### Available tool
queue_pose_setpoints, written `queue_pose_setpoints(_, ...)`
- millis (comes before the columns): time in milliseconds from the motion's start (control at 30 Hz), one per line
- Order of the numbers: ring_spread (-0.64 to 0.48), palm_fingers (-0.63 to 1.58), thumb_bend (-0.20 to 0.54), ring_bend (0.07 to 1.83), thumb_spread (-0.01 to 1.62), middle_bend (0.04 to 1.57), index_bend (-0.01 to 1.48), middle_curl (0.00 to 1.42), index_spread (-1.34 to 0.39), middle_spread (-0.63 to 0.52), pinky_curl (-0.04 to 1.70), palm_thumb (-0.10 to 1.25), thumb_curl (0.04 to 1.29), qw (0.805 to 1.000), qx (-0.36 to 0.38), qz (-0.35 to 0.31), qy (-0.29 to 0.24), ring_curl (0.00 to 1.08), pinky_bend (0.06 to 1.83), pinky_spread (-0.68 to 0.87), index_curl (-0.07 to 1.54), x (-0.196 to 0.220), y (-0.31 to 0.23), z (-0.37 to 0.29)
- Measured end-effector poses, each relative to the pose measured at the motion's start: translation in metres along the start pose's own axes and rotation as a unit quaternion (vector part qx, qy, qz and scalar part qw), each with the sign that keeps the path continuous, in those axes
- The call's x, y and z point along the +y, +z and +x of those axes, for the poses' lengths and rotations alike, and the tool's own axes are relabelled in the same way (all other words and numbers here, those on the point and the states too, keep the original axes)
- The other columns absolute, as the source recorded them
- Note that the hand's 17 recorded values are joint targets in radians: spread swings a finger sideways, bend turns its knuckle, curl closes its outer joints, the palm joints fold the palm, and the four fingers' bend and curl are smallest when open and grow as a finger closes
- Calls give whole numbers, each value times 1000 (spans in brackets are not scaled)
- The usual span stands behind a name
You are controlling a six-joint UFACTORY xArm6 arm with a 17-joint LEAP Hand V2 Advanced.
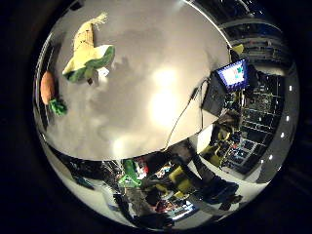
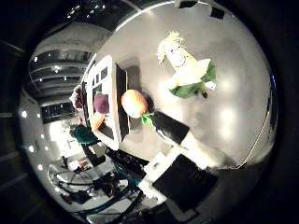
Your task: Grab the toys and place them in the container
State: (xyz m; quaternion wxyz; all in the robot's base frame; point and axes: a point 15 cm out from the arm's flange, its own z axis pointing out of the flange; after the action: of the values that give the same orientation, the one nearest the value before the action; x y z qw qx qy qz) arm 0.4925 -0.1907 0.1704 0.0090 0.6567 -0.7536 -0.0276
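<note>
Two toys lie on the table [image 1: 146, 63]: a carrot [image 2: 134, 103] right beside the container [image 2: 108, 102], a corn [image 2: 187, 67] further off. More toys sit inside it. Hand [image 2: 180, 158] hangs above the carrot, fingers' pose unclear.

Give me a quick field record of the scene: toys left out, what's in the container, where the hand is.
surface: white table
toys on table: corn; carrot
corn: lying flat, apart from the carrot
carrot: lying beside the container
container: white, at the table edge, holds a purple toy and an orange toy
hand: above the table, holding nothing
fingers: one reaches out near the carrot's green top
</note>
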Motion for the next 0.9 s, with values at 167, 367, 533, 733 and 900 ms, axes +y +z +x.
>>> queue_pose_setpoints(167,-71,501,-30,700,1044,424,155,411,-200,-66,316,497,305,1000,9,-18,4,328,437,227,230,-21,28,-6)
queue_pose_setpoints(367,-120,519,-30,790,1035,512,166,448,-194,-84,305,472,297,999,37,-39,8,356,489,120,247,-38,56,4)
queue_pose_setpoints(533,-135,524,-28,839,1028,572,185,479,-198,-98,294,456,293,997,35,-63,10,380,511,56,275,-32,84,0)
queue_pose_setpoints(733,-158,576,-27,900,1017,629,193,522,-213,-118,284,449,290,996,43,-82,3,412,598,-57,323,-29,104,-12)
queue_pose_setpoints(900,-205,779,-10,969,1013,692,193,563,-265,-167,313,514,305,995,48,-90,-12,439,760,-234,341,-29,114,-25)
